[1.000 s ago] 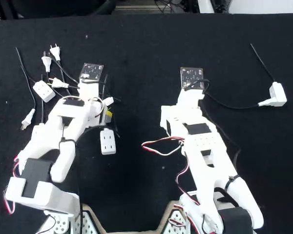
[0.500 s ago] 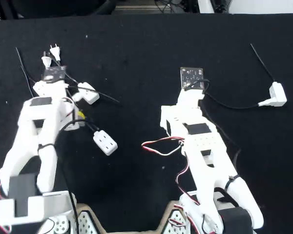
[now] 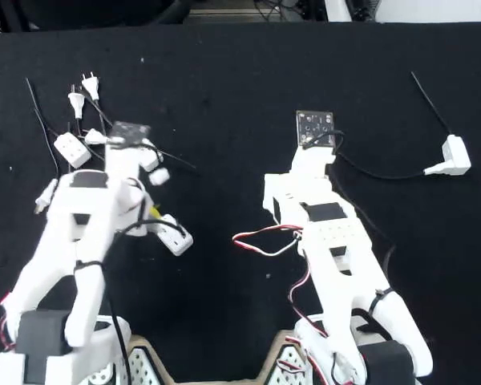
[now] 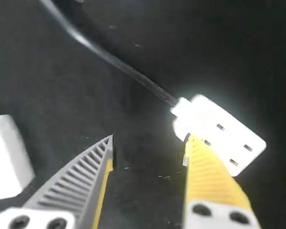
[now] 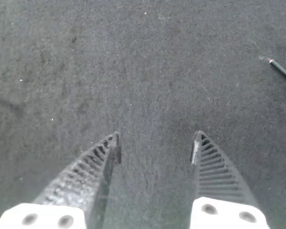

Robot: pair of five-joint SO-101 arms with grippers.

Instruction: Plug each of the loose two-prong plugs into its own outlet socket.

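My left gripper (image 4: pixel 150 145) is open just above the black mat. A white outlet socket (image 4: pixel 219 133) on a black cable lies against the outer side of its yellow finger (image 4: pixel 205 167), not between the jaws. In the high view this socket (image 3: pixel 174 234) lies tilted beside the left arm (image 3: pixel 88 200). A second socket (image 3: pixel 70 149) and loose two-prong plugs (image 3: pixel 76 100) with thin cables lie at the far left. My right gripper (image 5: pixel 155 143) is open over bare mat, holding nothing. One white socket with a plug (image 3: pixel 453 156) in it rests at the far right.
Black cables criss-cross the mat around the left arm. Another white block (image 4: pixel 5 157) lies off to one side of the left gripper. A cable end (image 5: pixel 281 71) lies ahead of the right gripper. The right arm (image 3: pixel 329 233) stands mid-table; open mat lies between the arms.
The left arm shifted a little to the left, then partway back toward the middle. The socket beside it turned from upright to tilted. The right arm has stayed still.
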